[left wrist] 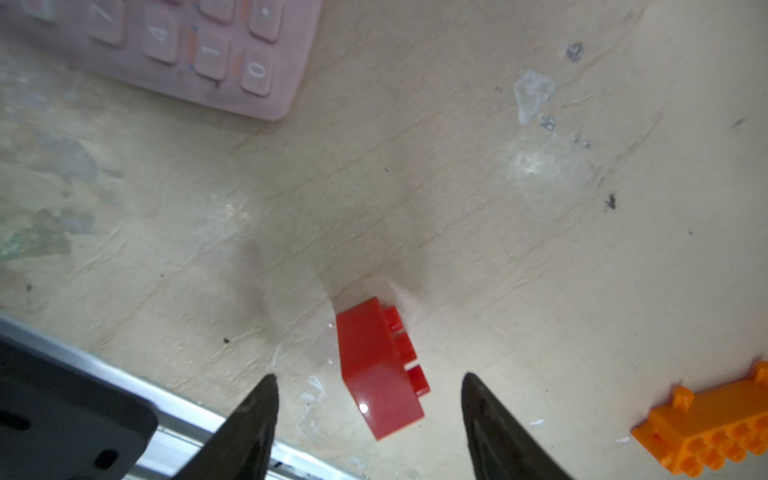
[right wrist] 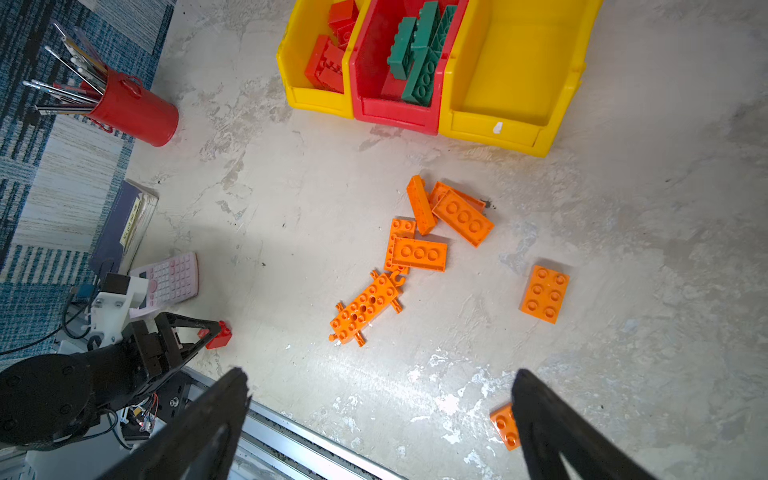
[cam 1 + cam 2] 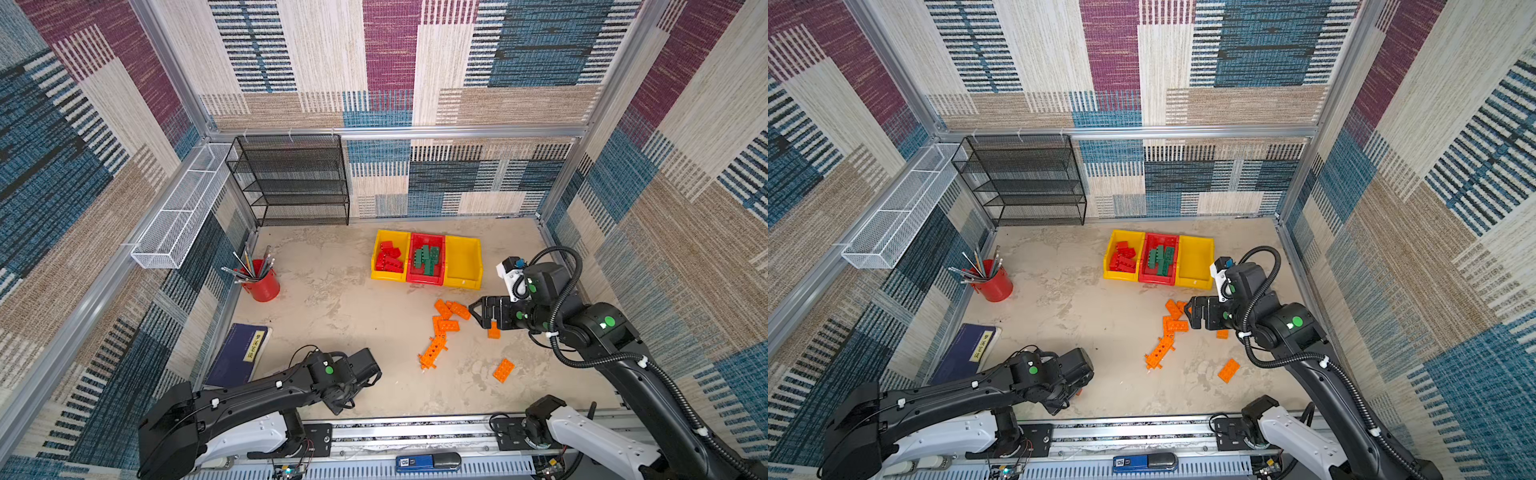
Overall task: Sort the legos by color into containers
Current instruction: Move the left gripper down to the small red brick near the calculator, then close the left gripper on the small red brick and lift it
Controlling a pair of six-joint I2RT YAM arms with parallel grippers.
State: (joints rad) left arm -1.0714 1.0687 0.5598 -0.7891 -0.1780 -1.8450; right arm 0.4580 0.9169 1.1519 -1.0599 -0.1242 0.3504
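A small red lego (image 1: 378, 370) lies on its side on the table, between the spread fingertips of my left gripper (image 1: 368, 376), with a gap on either side. The same lego (image 2: 219, 335) shows in the right wrist view. Several orange legos (image 3: 446, 320), a long holed beam (image 3: 432, 353) among them, lie scattered right of centre. My right gripper (image 3: 478, 309) hangs open above them, holding nothing. At the back stand the three containers. The left yellow one (image 3: 386, 275) holds red legos, the red one (image 3: 424, 280) holds green legos, and the right yellow one (image 3: 463, 257) is bare.
A pink calculator (image 1: 187, 50) lies close beyond the red lego. A red pencil cup (image 3: 262, 284) and a blue book (image 3: 239, 353) sit at the left. A black mesh shelf (image 3: 291, 183) and a white wire basket (image 3: 178, 212) stand at the back left. A metal rail (image 3: 415, 424) runs along the front edge.
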